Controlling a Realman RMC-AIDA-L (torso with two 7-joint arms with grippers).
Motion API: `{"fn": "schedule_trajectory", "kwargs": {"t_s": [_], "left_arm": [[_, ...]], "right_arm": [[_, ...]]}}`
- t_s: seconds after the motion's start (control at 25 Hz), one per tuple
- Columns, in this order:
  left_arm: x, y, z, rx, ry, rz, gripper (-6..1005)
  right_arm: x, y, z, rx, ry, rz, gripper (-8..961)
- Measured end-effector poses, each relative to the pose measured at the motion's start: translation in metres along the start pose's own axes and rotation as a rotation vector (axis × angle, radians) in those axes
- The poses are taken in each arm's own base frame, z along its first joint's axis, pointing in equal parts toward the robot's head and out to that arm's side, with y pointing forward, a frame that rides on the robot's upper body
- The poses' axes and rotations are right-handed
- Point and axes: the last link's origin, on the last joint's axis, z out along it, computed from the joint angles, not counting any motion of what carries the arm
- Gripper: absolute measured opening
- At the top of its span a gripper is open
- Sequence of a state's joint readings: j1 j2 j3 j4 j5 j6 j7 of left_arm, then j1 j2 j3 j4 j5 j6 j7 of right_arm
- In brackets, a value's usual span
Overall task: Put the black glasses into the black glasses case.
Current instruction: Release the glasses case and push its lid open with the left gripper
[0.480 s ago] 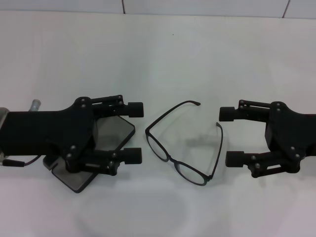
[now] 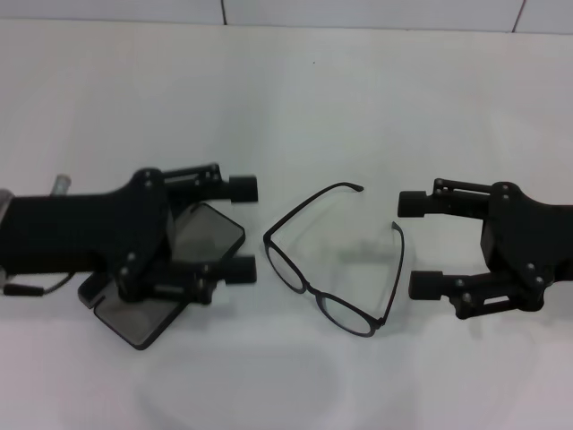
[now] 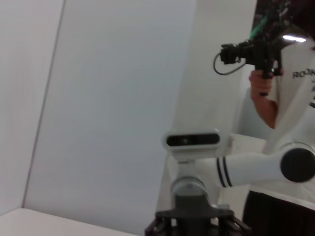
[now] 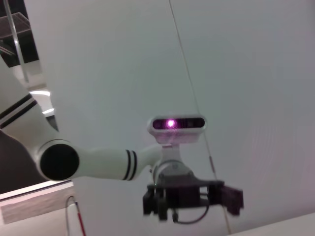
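The black glasses (image 2: 333, 262) lie unfolded on the white table (image 2: 358, 98), between both grippers; the left gripper (image 2: 242, 229), fingers spread, hovers over the black glasses case (image 2: 192, 260). The right gripper (image 2: 414, 245) rests nearby, fingers parted, empty.

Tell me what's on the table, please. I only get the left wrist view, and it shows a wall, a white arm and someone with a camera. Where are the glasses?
Observer: The black glasses lie unfolded on the white table, between the two grippers.
Operator: And the case?
Observer: The black glasses case lies open, grey lining up, on the robot's left of the glasses. It is partly hidden under the left gripper.
Operator: Is anything holding the glasses?
Observer: No. The left gripper and the right gripper are both open, and neither touches the glasses.
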State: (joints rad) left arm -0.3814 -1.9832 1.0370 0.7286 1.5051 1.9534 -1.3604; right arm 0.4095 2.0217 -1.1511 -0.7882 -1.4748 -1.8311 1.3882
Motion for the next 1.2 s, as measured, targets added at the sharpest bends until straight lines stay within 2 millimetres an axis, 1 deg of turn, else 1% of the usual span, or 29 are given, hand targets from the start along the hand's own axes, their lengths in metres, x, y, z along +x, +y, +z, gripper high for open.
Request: {"fn": "schedule_trajectory", "kwargs": {"t_s": [0.12, 0.24, 0.32, 0.36, 0.4, 0.52, 0.6, 0.72, 0.92, 1.0, 1.2], "left_arm": [[0.015, -0.009, 0.003, 0.039, -0.017, -0.026, 853], [0.036, -0.019, 0.009, 0.134, -0.153, -0.069, 852], [0.060, -0.026, 0.012, 0.291, -0.307, -0.042, 851], [0.067, -0.028, 0.012, 0.356, -0.359, -0.040, 850], [0.079, -0.029, 0.011, 0.464, -0.449, -0.012, 850], [0.094, -0.029, 0.011, 0.654, -0.632, 0.008, 847], [0.096, -0.029, 0.012, 0.718, -0.711, -0.004, 843], [0.085, -0.028, 0.018, 0.745, -0.806, -0.054, 837], [0.062, -0.026, 0.033, 0.774, -0.948, -0.137, 678], [0.054, -0.025, 0.040, 0.776, -0.996, -0.147, 675], [0.041, -0.026, 0.051, 0.773, -1.077, -0.157, 669]], "right_arm": [[0.001, -0.002, -0.003, 0.025, -0.005, -0.001, 886], [0.003, -0.003, -0.010, 0.053, -0.017, 0.011, 885], [0.006, -0.003, -0.016, 0.082, -0.028, 0.025, 885], [0.008, -0.002, -0.021, 0.100, -0.035, 0.032, 885], [0.010, 0.000, -0.025, 0.118, -0.042, 0.040, 885], [0.017, 0.003, -0.036, 0.171, -0.069, 0.054, 885], [0.022, 0.005, -0.043, 0.206, -0.093, 0.066, 885], [0.027, 0.008, -0.049, 0.230, -0.112, 0.082, 885], [0.030, 0.011, -0.050, 0.218, -0.087, 0.099, 885], [0.030, 0.010, -0.050, 0.216, -0.084, 0.098, 885], [0.025, 0.010, -0.051, 0.198, -0.080, 0.084, 885]]}}
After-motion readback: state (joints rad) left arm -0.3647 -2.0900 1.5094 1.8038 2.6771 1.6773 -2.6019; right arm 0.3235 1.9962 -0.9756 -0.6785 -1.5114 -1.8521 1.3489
